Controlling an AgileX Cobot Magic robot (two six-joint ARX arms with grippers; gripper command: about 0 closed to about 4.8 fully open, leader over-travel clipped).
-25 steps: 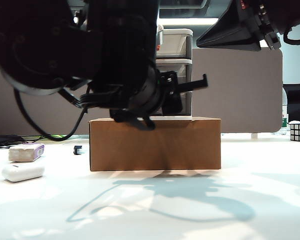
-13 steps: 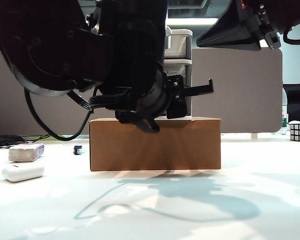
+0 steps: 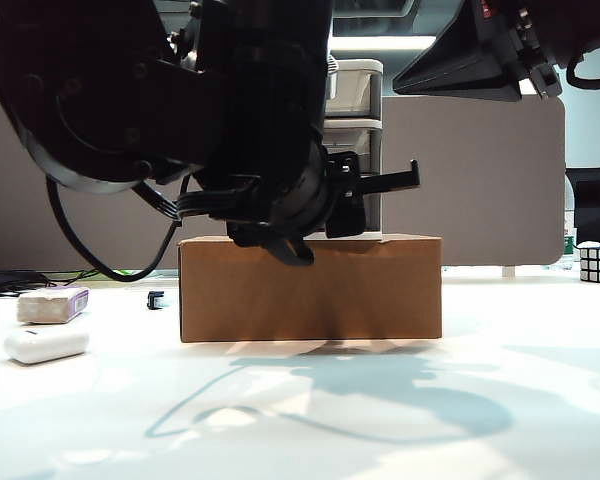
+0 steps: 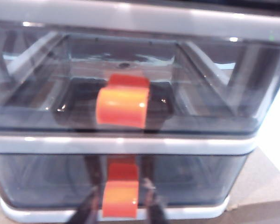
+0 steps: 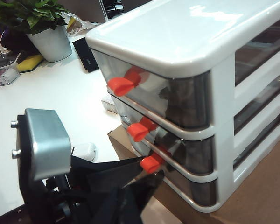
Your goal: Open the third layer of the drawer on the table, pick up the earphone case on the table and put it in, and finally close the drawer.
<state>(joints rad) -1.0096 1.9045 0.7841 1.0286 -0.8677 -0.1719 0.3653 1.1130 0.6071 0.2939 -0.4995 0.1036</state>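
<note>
The drawer point(image 3: 356, 92) stands on a brown cardboard box point(image 3: 310, 288). In the left wrist view the third layer point(image 4: 191, 179) fills the lower part, shut, with its red-orange handle point(image 4: 121, 196) between the fingers point(image 4: 154, 209) of my left gripper point(image 4: 121, 211). The jaws stand open, a thin gap on each side of the handle. From the side, the left gripper point(image 5: 148, 181) reaches the lowest handle point(image 5: 152, 163). The white earphone case point(image 3: 45, 343) lies on the table point(image 3: 380, 420) at the far left. My right gripper point(image 3: 460, 60) hangs high at the upper right, its jaws unclear.
A beige-grey block with a purple end point(image 3: 52, 304) lies just behind the earphone case. A small black object point(image 3: 156, 299) sits left of the box. A puzzle cube point(image 3: 598, 263) stands at the far right. A potted plant point(image 5: 46, 32) stands beyond the drawer unit.
The left arm has barely moved in front of the drawer unit. The right arm and the table's objects have not moved.
</note>
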